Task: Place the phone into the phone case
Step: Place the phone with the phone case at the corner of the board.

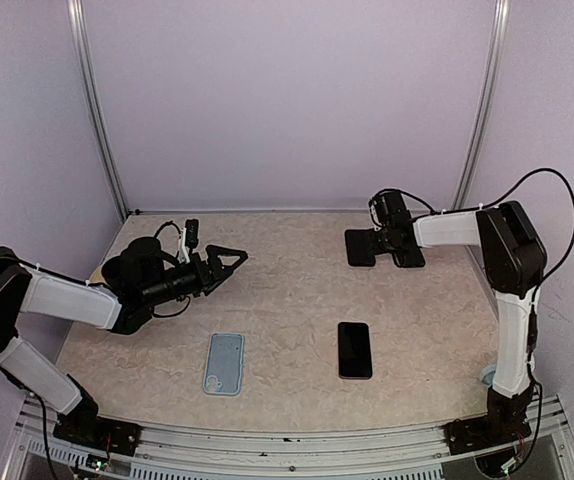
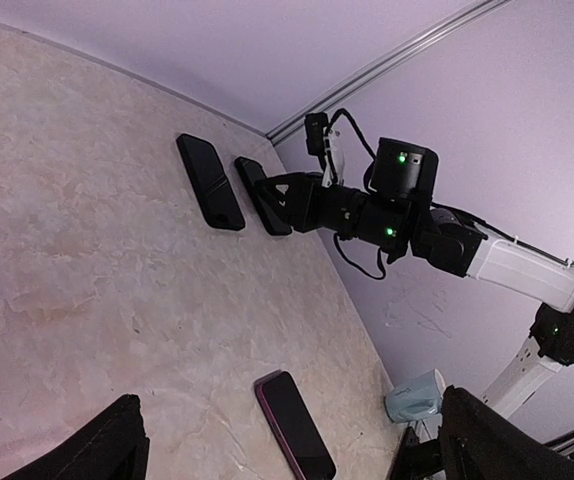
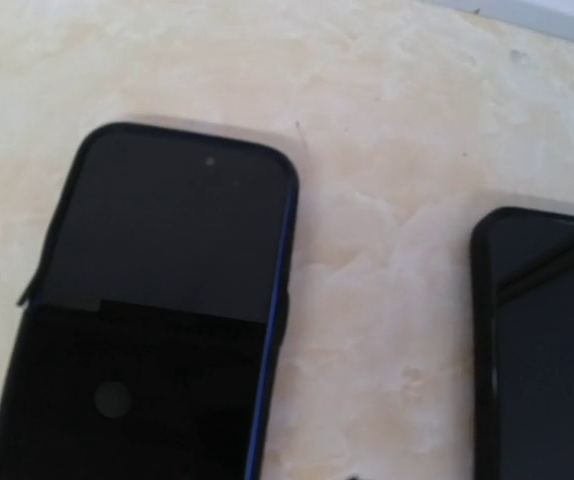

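Apparently I'm reaching to grasp: my right gripper (image 1: pixel 385 245) hangs at the table's (image 1: pixel 287 290) 2 o'clock over a black blue-edged slab (image 3: pixel 157 310) and its black neighbour (image 3: pixel 547 340), while the black glass phone (image 1: pixel 355 350) lies at 5 o'clock and the pale blue plastic phone case (image 1: pixel 224 363) at 7. Next I'd want a clean edge pinch. My left gripper (image 1: pixel 229 262) is spread wide; the right's fingers are mostly closed, but I cannot tell whether the slabs are phones or cases.
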`<state>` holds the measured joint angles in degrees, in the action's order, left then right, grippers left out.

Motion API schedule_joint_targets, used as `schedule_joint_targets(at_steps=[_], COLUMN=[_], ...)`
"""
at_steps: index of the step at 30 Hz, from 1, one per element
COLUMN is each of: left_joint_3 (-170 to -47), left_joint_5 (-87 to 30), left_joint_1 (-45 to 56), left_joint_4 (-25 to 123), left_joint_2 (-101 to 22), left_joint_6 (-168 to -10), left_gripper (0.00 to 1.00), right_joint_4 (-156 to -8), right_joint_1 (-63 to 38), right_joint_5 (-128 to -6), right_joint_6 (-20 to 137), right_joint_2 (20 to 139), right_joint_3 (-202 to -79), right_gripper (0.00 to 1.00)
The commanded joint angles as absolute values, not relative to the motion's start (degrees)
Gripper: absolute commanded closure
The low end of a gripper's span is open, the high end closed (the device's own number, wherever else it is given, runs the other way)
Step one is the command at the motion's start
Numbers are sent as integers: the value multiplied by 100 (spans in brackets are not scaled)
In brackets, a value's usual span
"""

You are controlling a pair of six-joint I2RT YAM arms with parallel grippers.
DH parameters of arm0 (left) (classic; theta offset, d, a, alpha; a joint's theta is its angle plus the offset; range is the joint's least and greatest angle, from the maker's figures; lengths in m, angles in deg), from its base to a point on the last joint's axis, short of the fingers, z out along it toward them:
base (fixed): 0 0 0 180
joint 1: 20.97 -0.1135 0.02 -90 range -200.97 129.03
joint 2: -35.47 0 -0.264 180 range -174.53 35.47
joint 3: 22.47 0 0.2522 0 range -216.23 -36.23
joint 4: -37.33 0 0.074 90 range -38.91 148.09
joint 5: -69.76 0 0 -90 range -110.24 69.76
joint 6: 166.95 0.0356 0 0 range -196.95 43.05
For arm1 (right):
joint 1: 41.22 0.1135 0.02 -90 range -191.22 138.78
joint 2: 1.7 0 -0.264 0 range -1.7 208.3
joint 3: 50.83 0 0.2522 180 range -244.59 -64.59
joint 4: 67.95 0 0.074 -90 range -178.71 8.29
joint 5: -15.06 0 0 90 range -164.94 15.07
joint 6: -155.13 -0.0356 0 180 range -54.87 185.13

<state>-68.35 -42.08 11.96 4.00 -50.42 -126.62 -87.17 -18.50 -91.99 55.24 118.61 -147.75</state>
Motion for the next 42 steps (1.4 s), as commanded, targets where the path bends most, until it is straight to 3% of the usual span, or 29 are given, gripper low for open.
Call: schedule_joint_targets(at_steps=[1, 11, 19, 29, 42], left_joint_3=[-6922, -6912, -6863, -6790, -6729], left_joint_5=[-4221, -4234, -4230, -4227, -4210], left_joint_1=[1181, 1198, 1208, 1208, 1217], left_joint_4=[404, 337, 301, 266, 170], left_joint_2=[-5020, -5082, -5077, -5025, -4981], left_joint_6=[-12571, -12616, -12630, -12641, -12673], left_gripper=[1, 1, 1, 1, 1], right_joint_4=[-8753, -8981, -9290, -9524, -9332], right_joint_1=[-1899, -1903, -1934, -1935, -1941], right_joint_5=[-9180, -8704, -8236, -7959, -8278], right_joint_6=[5710, 5684, 5615, 5594, 5889], right_joint_2=[12092, 12184, 12313, 12461, 11783], right_joint_3=[-14903, -14944, -14972, -14757, -14866], right_gripper=[76, 83, 100, 100, 100])
